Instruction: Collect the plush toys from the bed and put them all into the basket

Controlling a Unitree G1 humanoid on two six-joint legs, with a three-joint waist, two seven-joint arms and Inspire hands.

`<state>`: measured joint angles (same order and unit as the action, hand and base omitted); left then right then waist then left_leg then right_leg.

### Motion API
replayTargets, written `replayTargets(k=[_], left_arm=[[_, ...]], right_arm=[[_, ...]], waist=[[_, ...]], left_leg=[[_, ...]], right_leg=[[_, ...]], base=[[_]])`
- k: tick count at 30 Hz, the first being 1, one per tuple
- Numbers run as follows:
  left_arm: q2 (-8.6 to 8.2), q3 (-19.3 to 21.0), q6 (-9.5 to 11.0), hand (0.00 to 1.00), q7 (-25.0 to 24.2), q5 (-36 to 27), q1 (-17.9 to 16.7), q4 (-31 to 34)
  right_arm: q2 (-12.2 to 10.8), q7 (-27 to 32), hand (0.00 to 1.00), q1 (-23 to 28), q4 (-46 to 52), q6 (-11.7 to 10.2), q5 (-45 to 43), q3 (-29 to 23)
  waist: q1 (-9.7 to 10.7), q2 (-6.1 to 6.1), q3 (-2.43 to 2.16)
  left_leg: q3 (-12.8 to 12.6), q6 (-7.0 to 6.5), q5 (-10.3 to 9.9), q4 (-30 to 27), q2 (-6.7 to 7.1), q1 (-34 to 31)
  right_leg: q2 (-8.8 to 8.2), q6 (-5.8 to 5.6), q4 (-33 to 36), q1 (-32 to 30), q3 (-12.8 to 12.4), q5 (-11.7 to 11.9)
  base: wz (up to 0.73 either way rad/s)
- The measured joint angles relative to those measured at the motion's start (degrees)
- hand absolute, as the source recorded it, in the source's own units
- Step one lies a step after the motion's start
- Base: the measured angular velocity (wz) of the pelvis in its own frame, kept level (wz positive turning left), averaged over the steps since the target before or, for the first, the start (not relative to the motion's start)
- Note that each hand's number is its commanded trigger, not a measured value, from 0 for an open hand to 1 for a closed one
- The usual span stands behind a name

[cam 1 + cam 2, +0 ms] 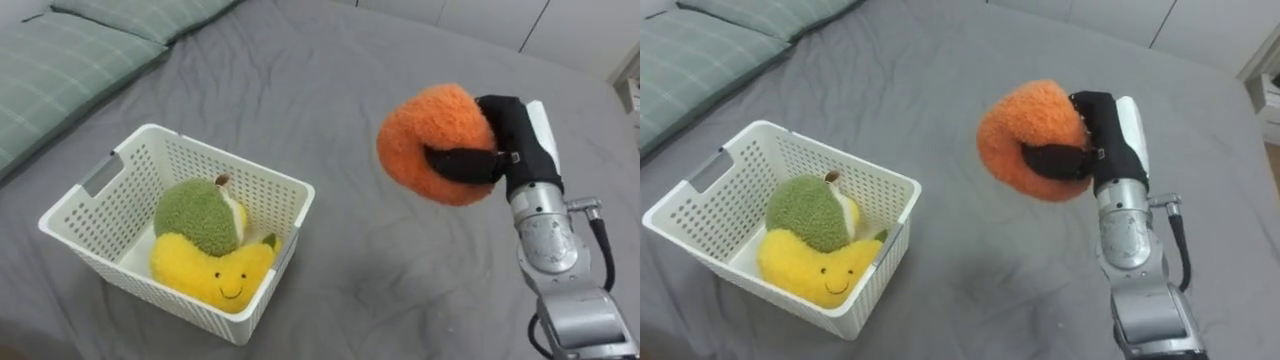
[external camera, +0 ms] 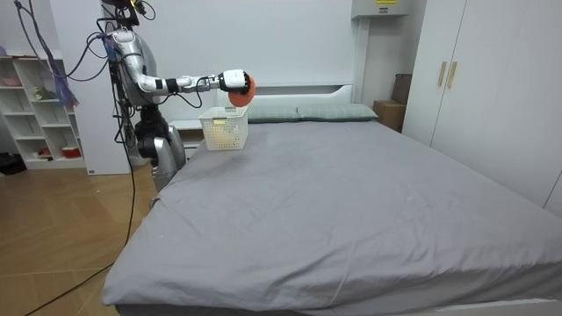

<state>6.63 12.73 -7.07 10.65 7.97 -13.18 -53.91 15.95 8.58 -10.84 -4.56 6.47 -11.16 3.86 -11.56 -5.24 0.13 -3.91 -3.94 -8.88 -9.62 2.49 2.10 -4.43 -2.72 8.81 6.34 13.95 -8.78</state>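
Above grey bed (image 1: 330, 90), right hand (image 1: 505, 150) curled round orange plush (image 1: 430, 140), held clear of sheet. Left of hand and lower: white basket (image 1: 90, 215) holding green plush (image 1: 195, 215), yellow plush (image 1: 215, 275).

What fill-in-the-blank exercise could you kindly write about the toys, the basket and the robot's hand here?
1. The right hand grips a fuzzy ____ toy above the bed.
2. The white basket contains ____ toys.
3. The smiling toy in the basket is ____.
Missing words: orange; two; yellow.
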Motion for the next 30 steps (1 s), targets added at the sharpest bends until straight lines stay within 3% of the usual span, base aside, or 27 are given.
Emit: replayTargets(k=[9, 15, 17, 18, 19, 30], left_arm=[[-0.03, -1.08, -0.73, 0.00, -0.05, 0.70, 0.66, -1.22], [0.21, -1.74, -1.76, 0.00, -0.05, 1.79, 1.14, -1.20], [0.22, -1.83, -1.89, 0.00, -0.05, 1.90, 1.33, -0.93], [0.16, -2.06, -2.14, 0.00, -0.07, 2.01, 1.10, -0.41], [0.02, -2.20, -2.30, 0.00, -0.13, 2.63, 0.90, -0.08], [-0.45, -2.52, -3.04, 0.00, -1.46, 5.52, 2.94, 0.98]], right_arm=[[-1.35, -2.06, 1.00, -11.09, 0.76, 2.53, -2.83, 8.31], [-3.79, -1.87, 1.00, -13.96, 0.69, 3.02, -4.73, 11.33], [-4.10, -1.87, 0.57, -14.00, 0.58, 3.02, -4.73, 11.34], [-4.11, -1.88, 0.42, -14.01, -0.28, 3.03, -4.70, 11.57], [-4.14, -2.16, 0.02, -14.01, -1.57, 3.08, -4.70, 12.10], [-7.52, -7.38, 0.00, -17.41, -9.21, 5.02, -5.89, 18.33]], waist=[[-3.39, -0.76, -0.07], [-7.12, -1.30, 0.51], [-7.53, -1.63, 0.80], [-7.85, -1.65, 0.95], [-8.28, -1.72, 0.94], [-11.90, -2.69, 0.82]], left_leg=[[1.67, 0.12, 0.07, -0.12, 0.11, -0.91], [3.27, 0.09, 0.07, -0.33, 0.43, -1.20], [4.38, 0.07, 0.06, -0.75, 0.75, -1.71], [4.87, 0.04, 0.08, -0.81, 0.91, -1.91], [5.06, 0.01, 0.11, -0.91, 0.98, -1.93], [7.46, 0.15, 0.28, -2.06, 1.36, -3.97]], right_leg=[[0.15, 0.00, -0.18, -0.29, 1.13, 0.00], [-0.16, 0.00, -0.56, 0.37, 4.22, 0.00], [-0.31, -0.01, -0.89, 0.69, 5.25, 0.00], [-0.35, -0.01, -0.99, 0.85, 5.23, 0.00], [-0.38, -0.02, -0.99, 0.95, 5.23, -0.01], [-0.30, -0.04, -1.12, 0.45, 6.67, -0.02]], base=[[0.08], [0.16], [0.27], [0.23], [0.14], [0.12]])
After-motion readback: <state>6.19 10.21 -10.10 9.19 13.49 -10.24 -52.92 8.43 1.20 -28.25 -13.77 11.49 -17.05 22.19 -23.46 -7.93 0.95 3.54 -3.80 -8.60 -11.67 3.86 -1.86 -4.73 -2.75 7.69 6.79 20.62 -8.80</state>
